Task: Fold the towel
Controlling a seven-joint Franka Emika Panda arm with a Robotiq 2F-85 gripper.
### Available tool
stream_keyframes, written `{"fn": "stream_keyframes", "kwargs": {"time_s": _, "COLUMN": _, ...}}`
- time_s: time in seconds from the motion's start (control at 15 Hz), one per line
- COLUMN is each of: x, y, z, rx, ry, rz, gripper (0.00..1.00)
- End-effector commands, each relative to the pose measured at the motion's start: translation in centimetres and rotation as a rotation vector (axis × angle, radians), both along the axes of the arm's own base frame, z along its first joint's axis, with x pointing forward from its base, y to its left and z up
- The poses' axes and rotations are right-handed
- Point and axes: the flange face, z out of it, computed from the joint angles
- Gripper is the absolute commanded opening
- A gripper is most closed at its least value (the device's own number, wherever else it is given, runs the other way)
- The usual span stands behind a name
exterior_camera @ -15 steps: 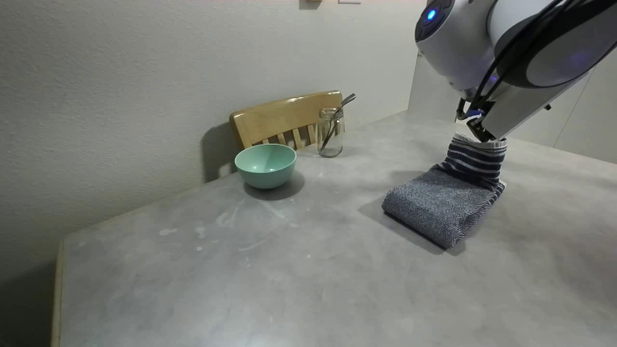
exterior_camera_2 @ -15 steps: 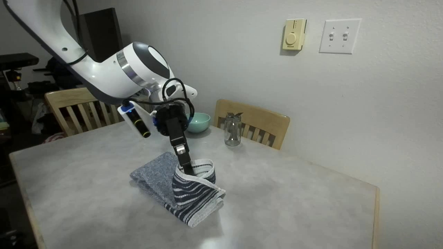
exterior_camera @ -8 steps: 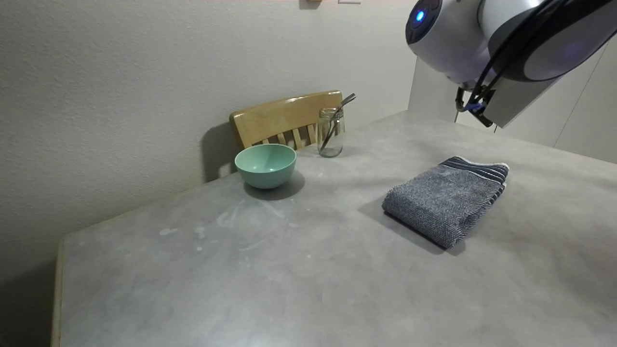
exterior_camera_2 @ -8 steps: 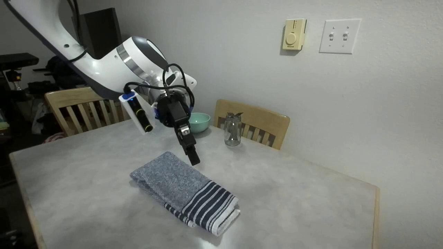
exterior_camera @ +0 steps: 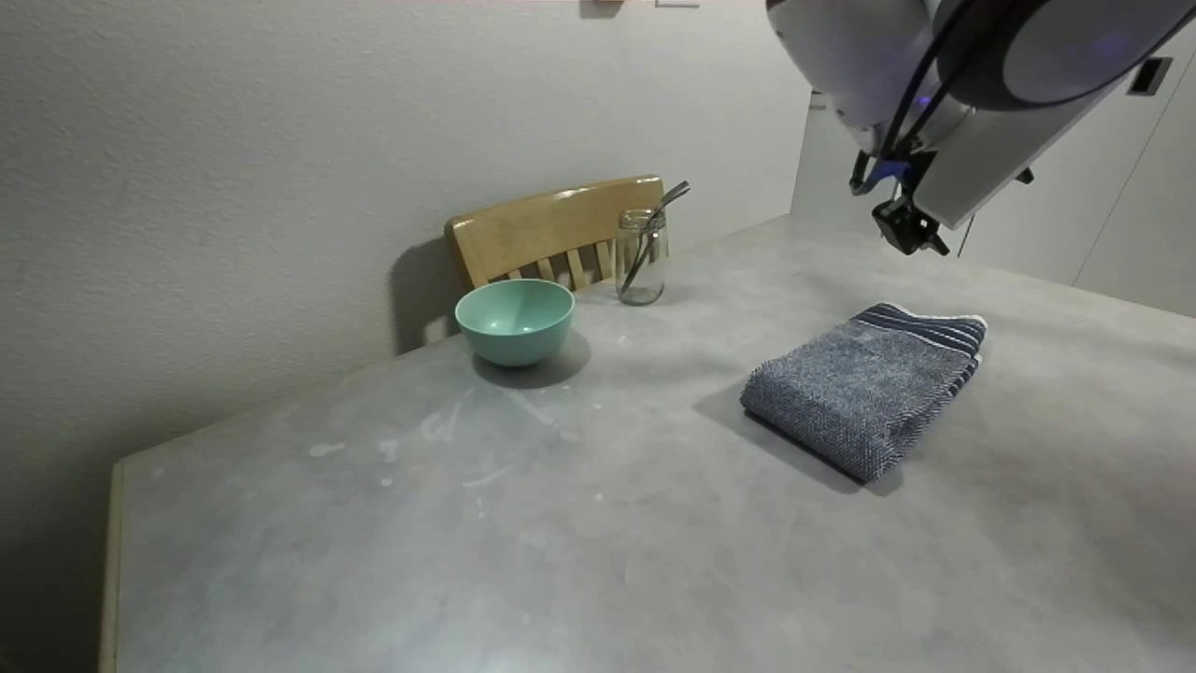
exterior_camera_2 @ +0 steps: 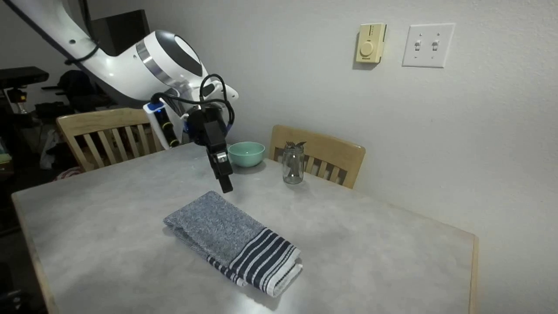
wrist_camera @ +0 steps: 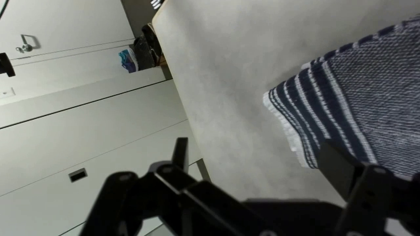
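Observation:
The towel (exterior_camera_2: 231,235) lies flat on the table, folded into a compact stack, its navy-and-white striped band at one end. A second striped layer peeks out along a long side. In an exterior view the towel (exterior_camera: 869,388) shows its thick folded edge toward the camera. My gripper (exterior_camera_2: 226,185) is in the air above the table, clear of the cloth. Seen from the wrist, the gripper (wrist_camera: 256,150) has its fingers spread wide with only bare tabletop between them; one finger (wrist_camera: 339,167) overlaps the striped end in the picture.
A teal bowl (exterior_camera_2: 246,154) stands near the wall side of the table, behind the gripper. Beside it is a glass jar (exterior_camera_2: 293,165) holding utensils. Wooden chairs (exterior_camera_2: 320,150) are pushed up to the table edge. White cabinets (wrist_camera: 82,147) border the table's far side.
A second ago the fingers were inside the raised, curled striped end. They have since come up out of it and moved away toward the bowl. That end has dropped flat.

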Motion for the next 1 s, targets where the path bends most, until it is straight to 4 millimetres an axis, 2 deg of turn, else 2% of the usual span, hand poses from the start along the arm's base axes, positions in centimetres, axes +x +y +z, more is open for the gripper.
{"fn": "stream_keyframes", "kwargs": {"time_s": 0.0, "x": -2.5, "y": 2.8, "z": 5.8, "rx": 0.172, "ry": -0.025, "rz": 0.067, "gripper": 1.00}}
{"fn": "stream_keyframes", "kwargs": {"time_s": 0.2, "x": -3.8, "y": 5.1, "z": 11.3, "rx": 0.314, "ry": -0.043, "rz": 0.115, "gripper": 1.00}}
{"fn": "stream_keyframes", "kwargs": {"time_s": 0.4, "x": -4.8, "y": 6.3, "z": 16.6, "rx": 0.463, "ry": -0.049, "rz": 0.176, "gripper": 1.00}}
{"fn": "stream_keyframes", "kwargs": {"time_s": 0.53, "x": -5.2, "y": 7.0, "z": 19.2, "rx": 0.580, "ry": -0.047, "rz": 0.203, "gripper": 1.00}}
{"fn": "stream_keyframes", "kwargs": {"time_s": 0.6, "x": -4.4, "y": 6.9, "z": 17.7, "rx": 0.497, "ry": -0.056, "rz": 0.170, "gripper": 1.00}}
{"fn": "stream_keyframes", "kwargs": {"time_s": 0.73, "x": -5.0, "y": 7.2, "z": 19.6, "rx": 0.550, "ry": -0.068, "rz": 0.195, "gripper": 1.00}}
{"fn": "stream_keyframes", "kwargs": {"time_s": 0.93, "x": -5.1, "y": 7.2, "z": 19.5, "rx": 0.556, "ry": -0.065, "rz": 0.198, "gripper": 1.00}}
